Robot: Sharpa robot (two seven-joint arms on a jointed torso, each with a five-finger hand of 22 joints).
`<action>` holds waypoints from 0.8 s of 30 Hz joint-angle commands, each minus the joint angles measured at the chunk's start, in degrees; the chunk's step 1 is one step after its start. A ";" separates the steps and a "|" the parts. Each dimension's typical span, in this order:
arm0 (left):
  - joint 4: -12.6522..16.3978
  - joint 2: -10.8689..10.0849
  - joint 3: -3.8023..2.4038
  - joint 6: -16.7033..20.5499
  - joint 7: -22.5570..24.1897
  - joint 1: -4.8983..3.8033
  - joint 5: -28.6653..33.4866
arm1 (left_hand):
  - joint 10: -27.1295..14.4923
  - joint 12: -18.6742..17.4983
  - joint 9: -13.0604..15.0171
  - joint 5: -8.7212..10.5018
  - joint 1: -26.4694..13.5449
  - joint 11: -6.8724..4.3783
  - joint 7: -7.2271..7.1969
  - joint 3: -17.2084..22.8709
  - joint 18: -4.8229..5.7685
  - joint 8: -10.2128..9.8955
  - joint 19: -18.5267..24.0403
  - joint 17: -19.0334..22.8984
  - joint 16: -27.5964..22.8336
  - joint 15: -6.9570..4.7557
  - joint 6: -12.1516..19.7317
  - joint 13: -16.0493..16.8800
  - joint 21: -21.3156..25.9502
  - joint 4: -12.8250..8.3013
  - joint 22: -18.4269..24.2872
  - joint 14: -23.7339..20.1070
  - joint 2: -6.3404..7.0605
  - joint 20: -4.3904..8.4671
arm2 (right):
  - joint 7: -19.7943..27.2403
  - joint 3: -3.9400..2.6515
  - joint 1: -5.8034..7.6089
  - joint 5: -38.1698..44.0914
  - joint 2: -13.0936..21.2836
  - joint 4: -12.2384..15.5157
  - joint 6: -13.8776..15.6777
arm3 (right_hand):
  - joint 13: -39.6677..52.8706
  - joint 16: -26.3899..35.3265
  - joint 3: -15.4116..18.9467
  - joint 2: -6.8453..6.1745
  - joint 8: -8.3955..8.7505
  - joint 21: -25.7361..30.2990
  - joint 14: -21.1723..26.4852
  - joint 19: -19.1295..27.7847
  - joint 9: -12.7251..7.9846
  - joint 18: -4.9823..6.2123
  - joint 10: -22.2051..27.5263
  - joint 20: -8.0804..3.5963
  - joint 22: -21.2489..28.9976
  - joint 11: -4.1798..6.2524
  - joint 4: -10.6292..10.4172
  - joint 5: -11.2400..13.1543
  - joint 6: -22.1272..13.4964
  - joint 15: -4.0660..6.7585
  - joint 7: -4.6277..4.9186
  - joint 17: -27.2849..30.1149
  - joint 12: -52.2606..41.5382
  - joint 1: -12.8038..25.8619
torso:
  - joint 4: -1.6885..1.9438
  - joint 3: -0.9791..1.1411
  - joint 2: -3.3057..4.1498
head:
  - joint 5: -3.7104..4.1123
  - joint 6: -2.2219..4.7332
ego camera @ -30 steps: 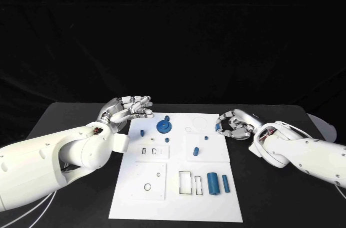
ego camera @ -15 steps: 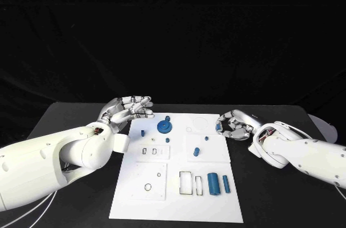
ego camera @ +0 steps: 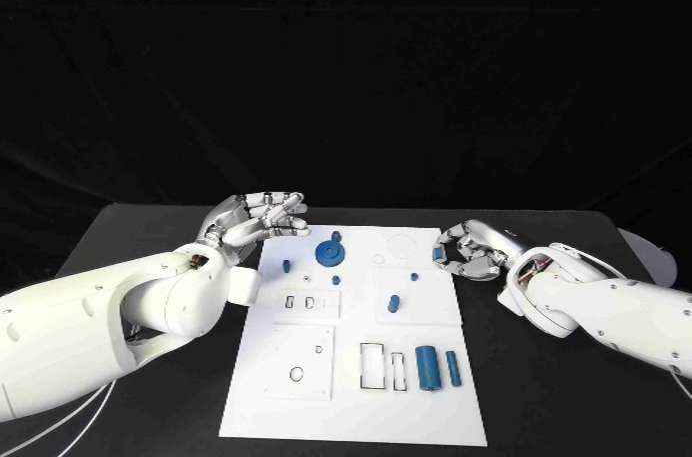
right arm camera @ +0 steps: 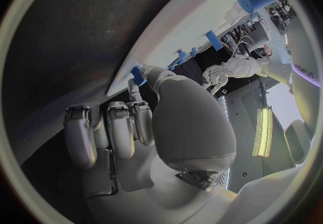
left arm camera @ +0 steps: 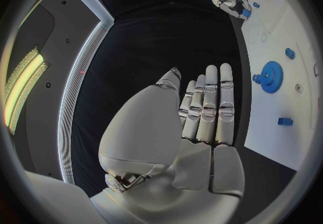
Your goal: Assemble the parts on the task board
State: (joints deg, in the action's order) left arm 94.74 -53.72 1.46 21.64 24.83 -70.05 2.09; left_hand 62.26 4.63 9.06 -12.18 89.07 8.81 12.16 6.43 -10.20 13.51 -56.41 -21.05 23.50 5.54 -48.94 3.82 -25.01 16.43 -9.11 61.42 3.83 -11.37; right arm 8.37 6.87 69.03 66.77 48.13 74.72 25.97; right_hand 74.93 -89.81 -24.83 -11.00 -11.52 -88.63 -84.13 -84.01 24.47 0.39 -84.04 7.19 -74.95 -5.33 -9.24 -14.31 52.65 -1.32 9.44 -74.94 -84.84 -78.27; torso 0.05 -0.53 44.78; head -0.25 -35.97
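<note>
The black table (ego camera: 144, 227) carries the white board (ego camera: 353, 377) at its middle, long side running near to far. The left arm (ego camera: 101, 317) comes in over the table's left side; the right arm (ego camera: 606, 302) lies over its right side.

The left hand (ego camera: 260, 220) hovers just off the board's far left corner. In the left wrist view its fingers (left arm camera: 205, 105) lie straight and side by side, with nothing in them. The right hand (ego camera: 472, 249) sits at the board's right edge, toward the far end. Its fingers (right arm camera: 107, 130) are curled in; they hold a small blue piece.

On the board, a blue gear (ego camera: 330, 250) stands near the far left. A short cylinder (ego camera: 426, 366) lies at the near right with a thin pin (ego camera: 451, 367) just to its right, and two empty slots (ego camera: 381, 366) just to its left. An oval peg (ego camera: 392, 302) sits mid-board. Small blue pieces stand near the gear: one (ego camera: 286, 267) to its left, one (ego camera: 333, 279) nearer, one (ego camera: 411, 276) just behind it.
</note>
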 commanded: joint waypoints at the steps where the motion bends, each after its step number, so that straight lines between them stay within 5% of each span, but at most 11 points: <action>1: 0.09 0.11 -0.04 -0.86 0.22 -0.03 -0.12 | 0.39 -0.23 -0.04 0.07 0.56 -0.02 0.09 0.26 -0.23 -0.13 0.38 -0.05 -0.29 -0.09 -0.35 0.07 -0.23 0.04 0.06 -0.45 -0.15 0.09 | -0.20 0.01 -0.04 0.60 -0.07 0.07 -0.31 | 9.69 -0.19 -0.54 1.22 -1.37 -0.46 -5.87 -5.14 0.60 -0.08 -1.20 -0.15 -14.20 1.05 0.10 0.06 2.01 0.73 -0.63 -15.05 -0.36 -0.01 | 0.00 0.05 -0.02 | -0.10 0.01; 10: 0.10 0.06 -0.04 -0.91 0.09 -0.03 -0.13 | 0.37 -0.29 -0.06 0.07 0.57 -0.01 0.11 0.32 -0.23 -0.18 0.38 -0.09 -0.30 -0.09 -0.32 0.06 -0.25 0.05 0.05 -0.43 -0.12 0.10 | -0.11 0.00 -0.04 0.29 -0.08 0.23 2.28 | 10.36 -0.19 -1.66 3.81 -4.55 -0.82 -5.87 -5.49 2.68 -0.21 -1.98 -1.86 -14.55 2.89 1.05 1.96 4.36 2.50 -2.63 -15.06 -0.93 -0.67 | -0.06 0.07 0.04 | 0.01 -0.14; 18: 0.04 0.00 -0.04 -0.94 0.02 -0.03 -0.13 | 0.37 -0.29 -0.06 0.07 0.57 -0.01 0.11 0.32 -0.23 -0.18 0.38 -0.09 -0.30 -0.09 -0.32 0.06 -0.25 0.05 0.05 -0.43 -0.12 0.10 | -1.71 -0.03 -0.04 0.17 0.15 1.20 5.89 | 10.63 -0.19 -1.84 4.01 -4.67 -1.13 -5.87 -5.78 2.86 -0.31 -2.23 -2.02 -14.83 2.93 0.95 1.83 4.04 2.59 -2.62 -15.06 -1.16 -0.34 | -0.01 0.08 0.00 | 0.12 -0.26; 24: -0.09 -0.01 -0.04 -1.00 -0.05 -0.03 -0.13 | 0.36 -0.34 -0.08 0.08 0.58 0.01 0.13 0.38 -0.23 -0.22 0.39 -0.13 -0.31 -0.08 -0.31 0.05 -0.28 0.06 0.05 -0.43 -0.09 0.10 | -3.65 -0.19 0.32 -0.01 0.84 4.57 6.76 | 10.71 -0.19 -2.01 4.14 -4.89 -1.37 -5.87 -5.99 3.09 -0.39 -2.34 -2.13 -15.05 3.00 0.70 0.74 3.86 2.65 -2.68 -15.06 -1.22 0.25 | -0.12 0.08 -0.10 | -0.10 -0.18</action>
State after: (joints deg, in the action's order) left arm 94.58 -53.80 1.45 21.64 24.56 -70.05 2.08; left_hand 62.26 4.63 9.06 -12.18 89.07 8.81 12.16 6.42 -10.20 13.51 -56.41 -21.09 23.50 5.54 -48.95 3.82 -25.01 16.43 -9.11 61.42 3.83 -11.37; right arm 6.62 6.75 69.22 66.61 48.95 78.60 30.91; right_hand 74.92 -89.81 -26.60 -7.17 -15.24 -89.71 -83.93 -84.11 25.76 0.39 -84.05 5.43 -74.93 -2.86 -8.48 -13.27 55.87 0.94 7.56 -74.92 -85.75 -78.21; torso -0.01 -0.44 44.76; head -0.30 -36.22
